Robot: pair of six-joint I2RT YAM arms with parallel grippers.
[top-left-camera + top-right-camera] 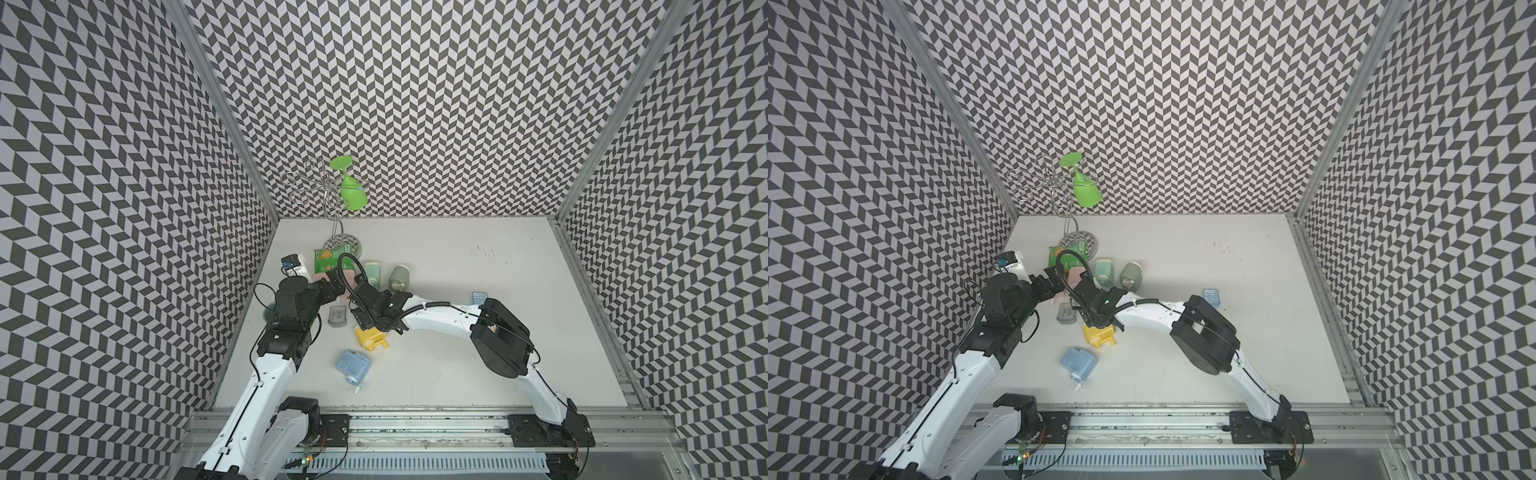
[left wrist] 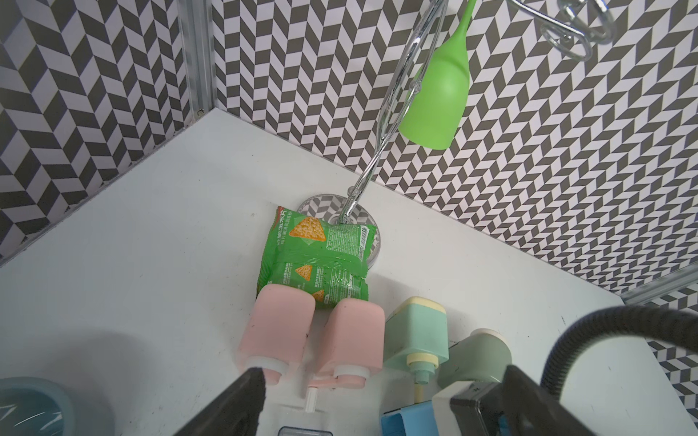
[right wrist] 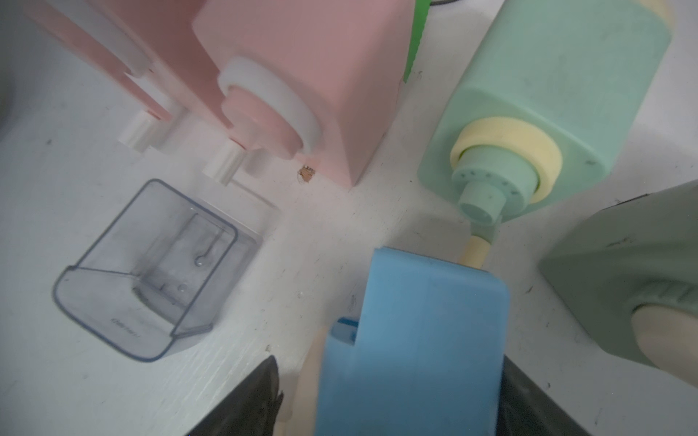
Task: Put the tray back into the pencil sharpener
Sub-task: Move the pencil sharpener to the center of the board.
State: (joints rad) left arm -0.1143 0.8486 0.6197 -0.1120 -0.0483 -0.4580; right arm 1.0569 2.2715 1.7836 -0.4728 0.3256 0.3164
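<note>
the clear boxy plastic tray (image 3: 151, 271) lies on the scuffed white worktop (image 3: 332, 234) (near two pink sharpeners (image 3: 302, 56)). right tool (image 3: 389, 362) grasps a blocky matte blue pencil sharpener (image 3: 415, 321); left tool (image 2: 385, 373) stands released

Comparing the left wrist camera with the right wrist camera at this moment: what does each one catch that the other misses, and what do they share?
Left wrist only: the green goblet hanging from the chrome rack, and the green snack bag in full. Right wrist only: the clear tray whole, lying on the table outside any sharpener, plus a shaving scrap. Both: two pink sharpeners, the mint sharpener, the sage sharpener, and the blue sharpener held in the right gripper.
</note>
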